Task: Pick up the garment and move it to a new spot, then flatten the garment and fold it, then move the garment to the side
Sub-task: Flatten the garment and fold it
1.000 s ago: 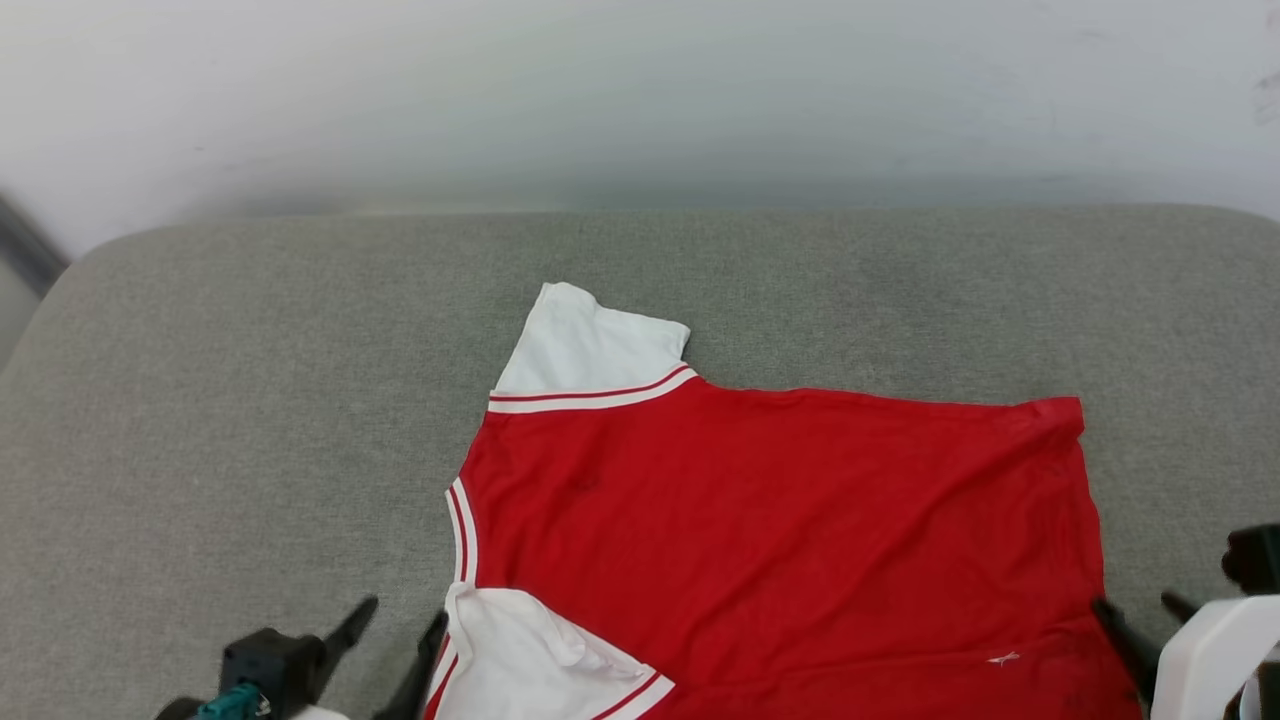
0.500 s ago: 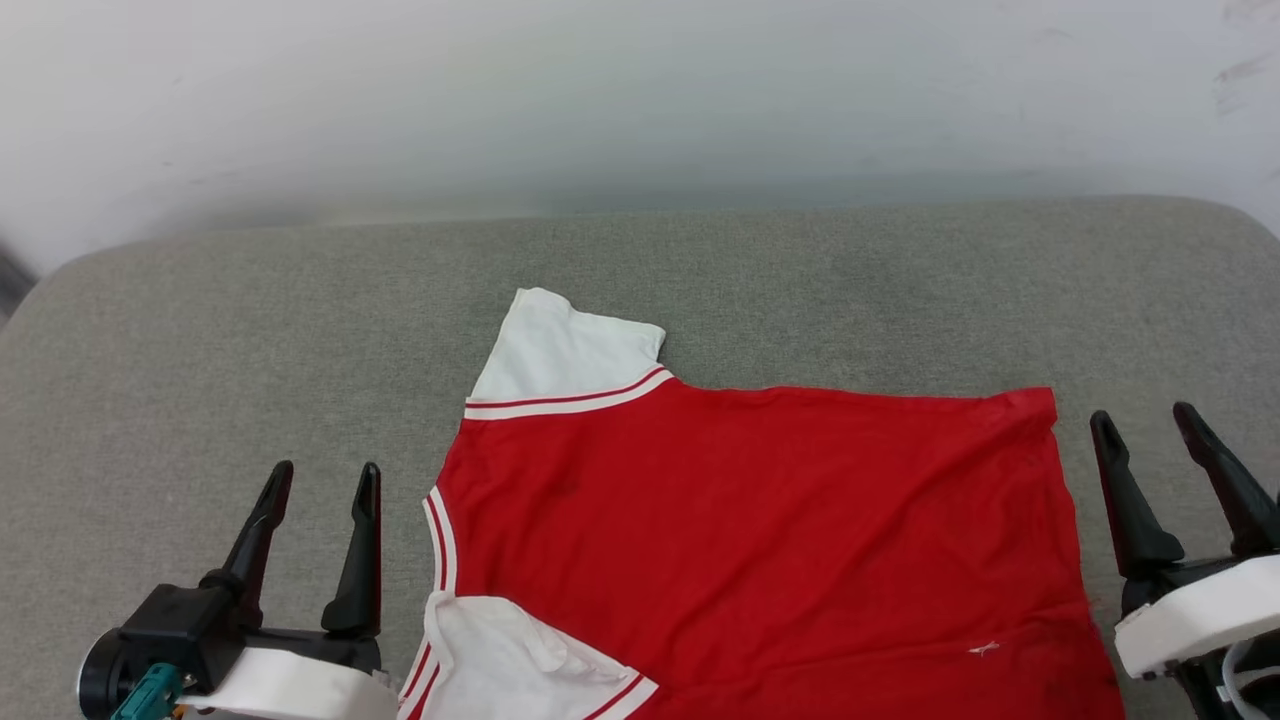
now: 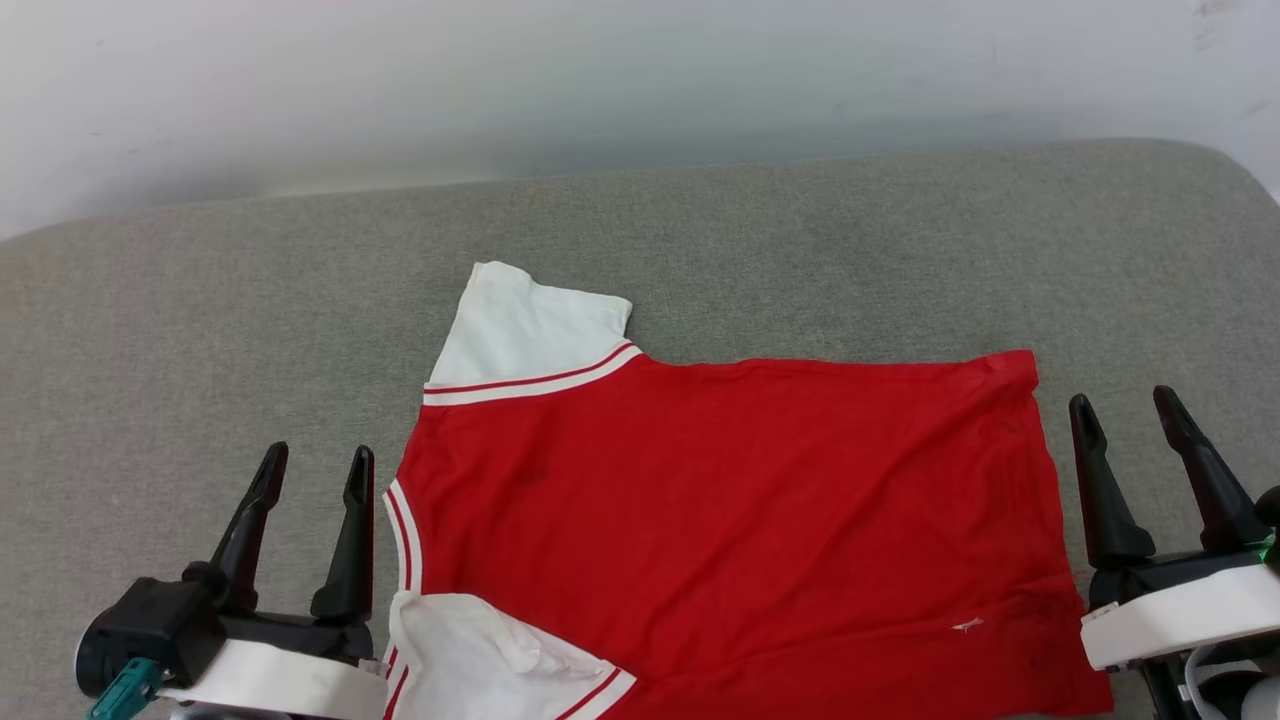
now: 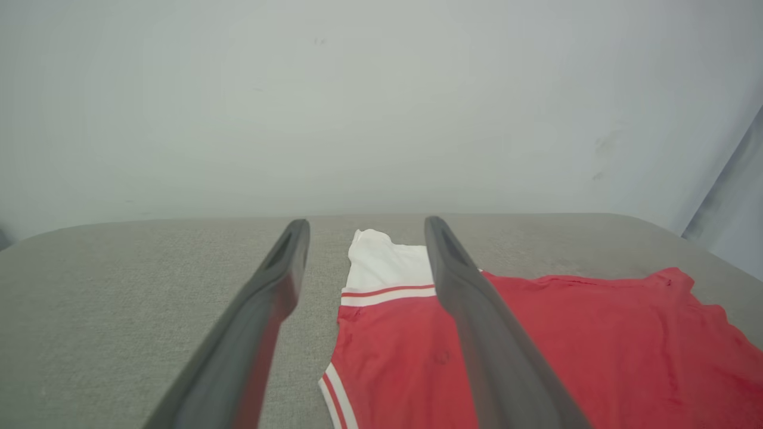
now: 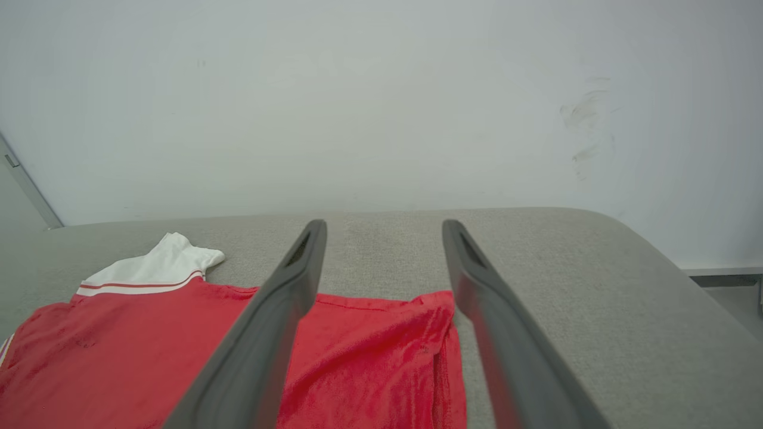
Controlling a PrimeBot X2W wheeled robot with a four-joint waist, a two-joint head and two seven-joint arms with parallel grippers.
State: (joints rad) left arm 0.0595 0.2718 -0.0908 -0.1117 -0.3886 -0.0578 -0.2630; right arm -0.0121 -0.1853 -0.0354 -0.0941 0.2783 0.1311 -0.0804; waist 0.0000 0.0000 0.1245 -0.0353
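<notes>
The garment [image 3: 720,520] lies spread flat on the grey cushioned surface [image 3: 200,330], plain red side up, collar to the left and hem to the right. One white sleeve [image 3: 530,330] points away from me; the other [image 3: 480,660] is rumpled at the near edge. No lettering shows. My left gripper [image 3: 315,465] stands open just left of the collar, holding nothing. My right gripper [image 3: 1128,405] stands open just right of the hem, also holding nothing. The left wrist view has the garment [image 4: 566,345] beyond its fingers [image 4: 477,322]; in the right wrist view the hem corner [image 5: 435,310] lies between the fingers [image 5: 280,310].
A pale wall [image 3: 640,80] rises behind the grey surface. Bare grey cloth stretches to the left of the garment and behind it. The surface's rounded right corner [image 3: 1230,180] is well beyond my right gripper.
Both grippers have risen from the bottom edge into fuller view and now flank the garment, open. The head camera has shifted, so the whole scene sits higher and further left; the garment itself lies unchanged.
</notes>
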